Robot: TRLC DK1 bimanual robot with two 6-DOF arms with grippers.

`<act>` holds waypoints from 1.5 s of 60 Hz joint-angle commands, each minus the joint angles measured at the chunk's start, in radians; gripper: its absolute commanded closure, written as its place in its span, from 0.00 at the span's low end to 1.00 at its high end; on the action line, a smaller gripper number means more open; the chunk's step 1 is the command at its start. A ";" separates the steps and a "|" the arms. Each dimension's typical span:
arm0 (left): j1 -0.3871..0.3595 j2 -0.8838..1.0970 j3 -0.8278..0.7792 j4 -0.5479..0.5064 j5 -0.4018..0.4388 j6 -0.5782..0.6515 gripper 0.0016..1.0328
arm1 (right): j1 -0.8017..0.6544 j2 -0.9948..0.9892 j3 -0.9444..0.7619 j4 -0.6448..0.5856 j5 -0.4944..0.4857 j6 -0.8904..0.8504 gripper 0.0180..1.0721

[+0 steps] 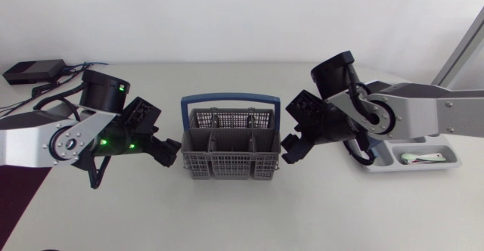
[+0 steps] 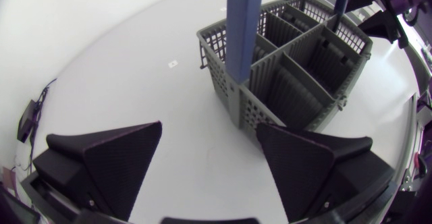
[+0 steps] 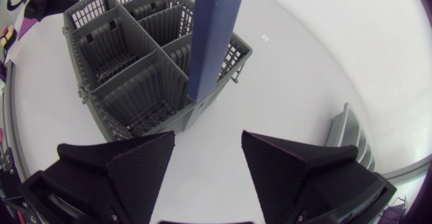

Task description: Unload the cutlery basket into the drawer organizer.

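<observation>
2 grippers flank the cutlery basket [image 1: 229, 154] in the head view. The left gripper [image 1: 168, 153] is parked just off 1 short end and the right gripper [image 1: 291, 147] just off the other, and neither is seen touching it. The basket's long axis runs straight from 1 gripper to the other, so it sits about equally near both. The blue handle [image 1: 231, 97] arches along that same axis. No cutlery can be made out in the compartments. The drawer organizer [image 1: 423, 167] is well off to the right, partly hidden by the right arm, with at least 2 pale utensils lying in it. The right arm is clearly the nearer one for drop-offs.

In the left wrist view, the fingers [image 2: 121, 156] are spread wide with nothing held. The basket's short end is straight ahead with a handle post rising from it, and only bare table [image 2: 135, 69] lies in between. The right gripper peeks in past the far end.

In the right wrist view, it's the same story mirrored – fingers [image 3: 128, 166] wide apart and empty, basket ahead. A corner of the organizer shows off to the side of the gripper.

Judging from this, the unloading looks about done. If anything is left, the handle and the divider walls are what a reach from above would have to dodge.
</observation>
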State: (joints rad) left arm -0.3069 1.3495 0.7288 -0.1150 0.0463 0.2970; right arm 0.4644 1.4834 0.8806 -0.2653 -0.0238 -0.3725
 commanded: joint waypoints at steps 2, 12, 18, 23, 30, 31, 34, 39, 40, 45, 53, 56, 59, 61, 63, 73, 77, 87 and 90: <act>0.020 0.004 0.014 0.014 0.010 0.025 0.05 | 0.020 0.029 0.009 -0.005 -0.007 0.030 0.31; 0.043 -0.018 -0.011 0.015 0.010 0.034 0.05 | 0.008 0.020 0.004 -0.002 0.024 0.030 0.31; 0.046 -0.035 -0.022 0.015 0.010 0.034 0.05 | -0.004 0.011 0.000 -0.002 0.027 0.030 0.31; 0.042 -0.046 -0.032 0.014 0.012 0.034 0.05 | -0.006 0.006 0.000 -0.002 0.028 0.030 0.31; 0.031 -0.061 -0.042 0.011 0.012 0.033 0.05 | -0.004 0.008 0.015 0.000 0.035 0.032 0.31; 0.029 -0.061 -0.042 0.011 0.012 0.033 0.05 | -0.003 0.011 0.017 0.000 0.036 0.032 0.31; 0.025 -0.062 -0.042 0.009 0.012 0.031 0.05 | 0.000 0.015 0.027 0.000 0.039 0.032 0.31; 0.011 -0.072 -0.042 0.003 0.012 0.028 0.05 | 0.003 0.021 0.041 -0.002 0.039 0.034 0.31; 0.009 -0.073 -0.042 0.003 0.012 0.030 0.05 | 0.005 0.021 0.044 -0.002 0.041 0.034 0.31; 0.000 -0.076 -0.042 -0.002 0.012 0.027 0.05 | 0.006 0.029 0.054 -0.002 0.044 0.038 0.31; -0.014 -0.076 -0.043 -0.005 0.012 0.024 0.05 | 0.008 0.051 0.073 0.000 0.047 0.038 0.31; -0.017 -0.076 -0.045 -0.006 0.012 0.024 0.05 | 0.008 0.057 0.077 0.000 0.047 0.040 0.31; -0.021 -0.076 -0.046 -0.006 0.012 0.024 0.05 | 0.008 0.063 0.078 -0.002 0.053 0.040 0.31; -0.020 -0.076 -0.046 -0.005 0.012 0.024 0.05 | 0.008 0.063 0.075 -0.003 0.056 0.040 0.31; -0.017 -0.076 -0.046 -0.005 0.012 0.024 0.05 | 0.008 0.058 0.066 -0.003 0.056 0.040 0.31; 0.049 -0.121 -0.052 -0.009 0.010 0.036 0.05 | -0.010 -0.011 0.017 -0.003 0.078 0.038 0.31; 0.075 -0.153 -0.058 -0.014 0.010 0.040 0.05 | -0.026 -0.048 -0.002 -0.002 0.090 0.037 0.31; 0.123 -0.257 -0.080 -0.034 0.012 0.037 0.05 | -0.053 -0.138 -0.052 0.006 0.147 0.032 0.23; 0.135 -0.285 -0.088 -0.035 0.012 0.031 0.05 | -0.059 -0.160 -0.066 0.014 0.165 0.030 0.18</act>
State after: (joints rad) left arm -0.1898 1.1072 0.6765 -0.1379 0.0513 0.3153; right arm 0.4152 1.3582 0.8574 -0.2607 0.1158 -0.3622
